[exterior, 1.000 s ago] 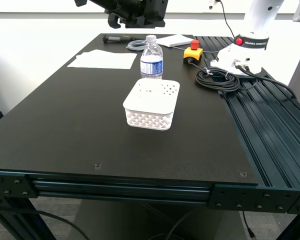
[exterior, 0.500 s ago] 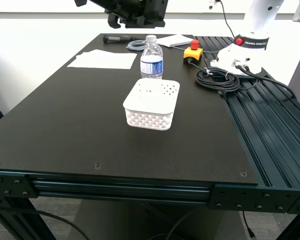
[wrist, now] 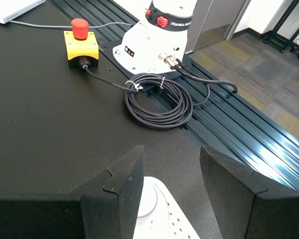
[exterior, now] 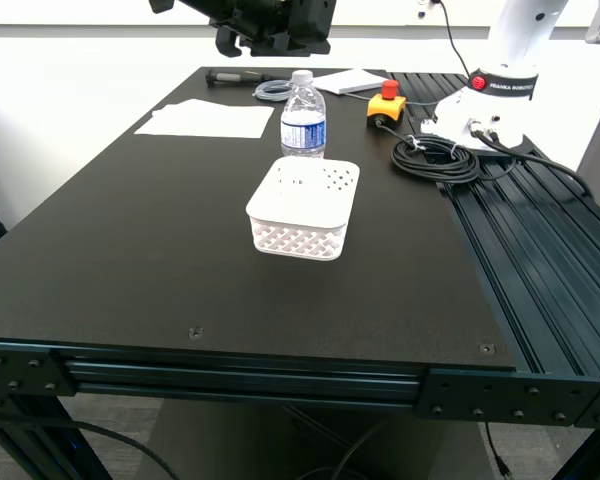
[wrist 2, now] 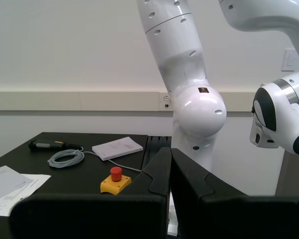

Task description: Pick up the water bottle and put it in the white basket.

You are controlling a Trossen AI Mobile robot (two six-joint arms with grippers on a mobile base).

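Though apparently sealed, clear crinkled water bottle (exterior: 303, 114)

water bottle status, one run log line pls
water bottle: upright on table, behind white basket, not grasped | my first gripper: open, above bottle | my second gripper: shut, empty

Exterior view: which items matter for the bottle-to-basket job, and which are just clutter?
Job:
- water bottle, upright behind the basket
- white basket, open side up
- my first gripper, open above the bottle cap

Clutter:
- yellow stop button
- coiled black cable
- paper sheets
- booklet
- grey cable coil
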